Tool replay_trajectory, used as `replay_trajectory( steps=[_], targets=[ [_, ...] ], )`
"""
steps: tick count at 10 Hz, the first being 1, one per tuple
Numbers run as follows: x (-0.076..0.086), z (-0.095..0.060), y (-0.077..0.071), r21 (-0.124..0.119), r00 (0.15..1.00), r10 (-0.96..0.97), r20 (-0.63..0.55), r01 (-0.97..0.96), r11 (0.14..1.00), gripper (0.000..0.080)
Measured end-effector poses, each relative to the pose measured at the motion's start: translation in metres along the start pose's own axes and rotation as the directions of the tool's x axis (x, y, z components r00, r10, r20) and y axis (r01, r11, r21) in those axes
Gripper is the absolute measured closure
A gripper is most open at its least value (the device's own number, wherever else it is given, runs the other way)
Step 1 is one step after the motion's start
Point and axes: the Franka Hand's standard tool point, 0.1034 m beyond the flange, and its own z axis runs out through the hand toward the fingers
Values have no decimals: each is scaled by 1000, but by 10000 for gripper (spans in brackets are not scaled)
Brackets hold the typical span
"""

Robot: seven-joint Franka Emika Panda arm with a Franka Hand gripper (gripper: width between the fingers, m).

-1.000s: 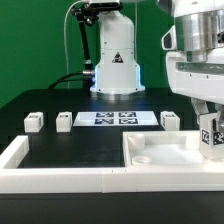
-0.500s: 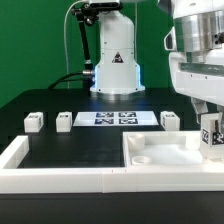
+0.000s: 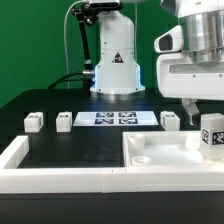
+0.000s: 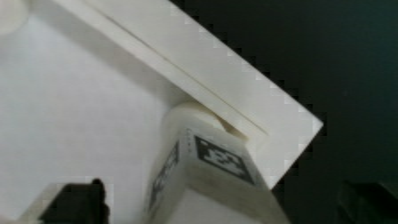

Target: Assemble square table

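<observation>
The tool point(image 3: 205, 110) hangs wide open just above a leg point(image 3: 211, 135), holding nothing. The leg stands upright on the square slab point(image 3: 155, 150), at the slab's corner on the exterior view's right. Its long axis is vertical, directly below the tool and between the fingers. Another leg point(image 3: 170, 119) sits on the tabletop point(image 3: 80, 142) just beyond the slab

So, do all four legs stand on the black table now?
No, one leg stands at a corner of the square tabletop, at the exterior view's right; only three legs are on the black table.
</observation>
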Motion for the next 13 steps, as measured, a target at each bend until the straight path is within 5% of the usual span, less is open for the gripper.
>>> replay_trajectory(
  steps=[4,11,12,13],
  targets=[
    [2,0,2,-2,948,-317,-1,317,948,150],
    [4,1,2,-11,704,-711,-3,711,704,150],
    [4,1,2,-10,717,-698,-3,698,716,277],
    [4,1,2,-10,717,-698,-3,698,716,277]
  ],
)
